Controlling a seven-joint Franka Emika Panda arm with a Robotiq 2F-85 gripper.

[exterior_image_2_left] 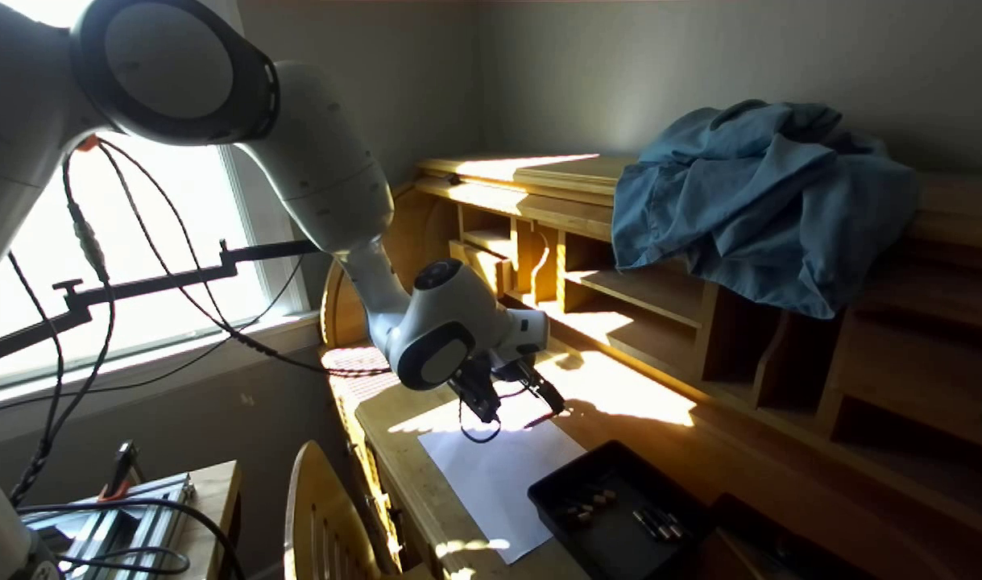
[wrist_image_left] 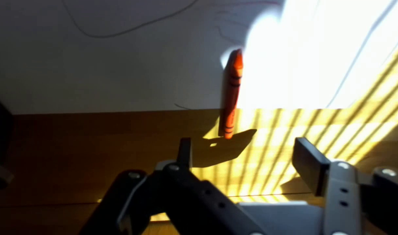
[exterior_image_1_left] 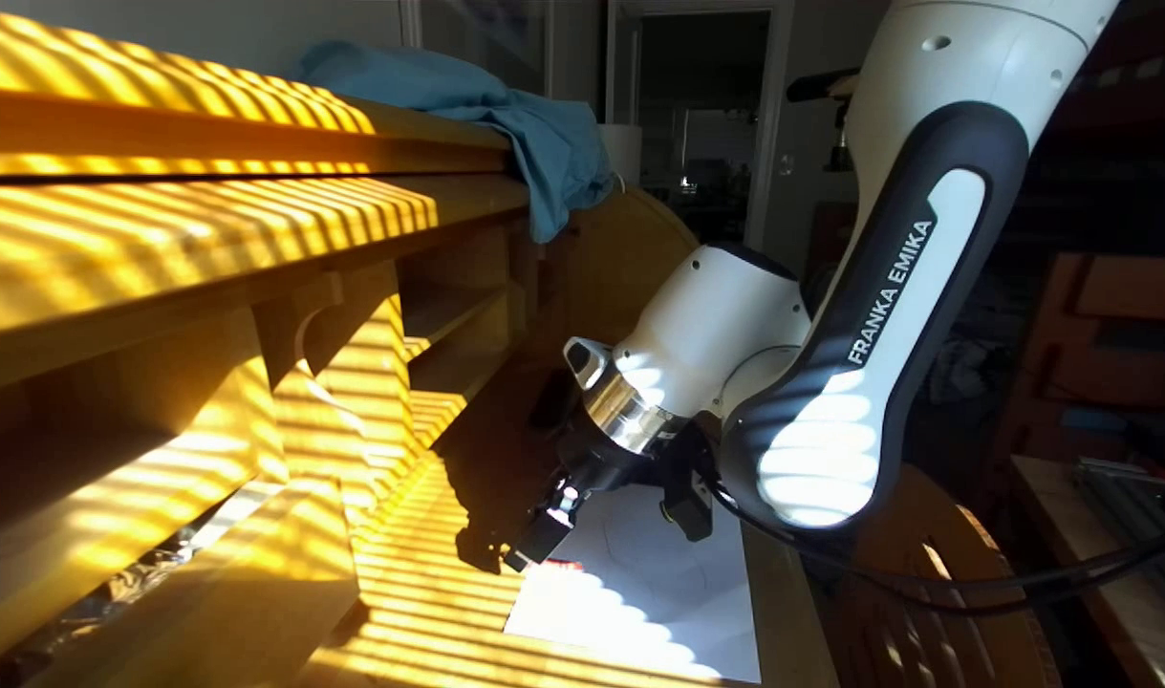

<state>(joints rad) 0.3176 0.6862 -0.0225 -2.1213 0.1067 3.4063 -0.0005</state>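
Right, jaws spread wide, nothing between them, sitting close to the blunt end of a red-orange crayon [wrist_image_left: 232, 95]; whether a tip touches the counter [wrist_image_left: 87, 147], can't tell. Crayon lies flat, pointed end on the white paper [wrist_image_left: 130, 71], blunt end past the paper's edge on bare wood. Step in hand looks like moving off the crayon after letting it go. Closing direction runs roughly across the barrel, so angle seems fine, but in the wrist view the crayon is nearer one side of the gap. To pick it up again, best to centre first, bring the jaws along to mid-barrel, get low, then squeeze gently and evenly. Likely round and waxy, so an off-centre pinch could roll it or let it slip; scraping tips might drag the paper. Glare beside the pointed end makes depth hard to judge, so slow down there.

Farther along the counter, black tray [exterior_image_2_left: 619, 536] with small sticks [exterior_image_2_left: 660, 525] inside, maybe crayons, too dim to say. Behind, wooden shelves [exterior_image_2_left: 631, 292]. Blue cloth [exterior_image_2_left: 748, 193] hangs over the top, visible in both exterior views. Wooden chair [exterior_image_2_left: 317, 491] by the front edge. Farthest off, a dark doorway [exterior_image_1_left: 711, 124].
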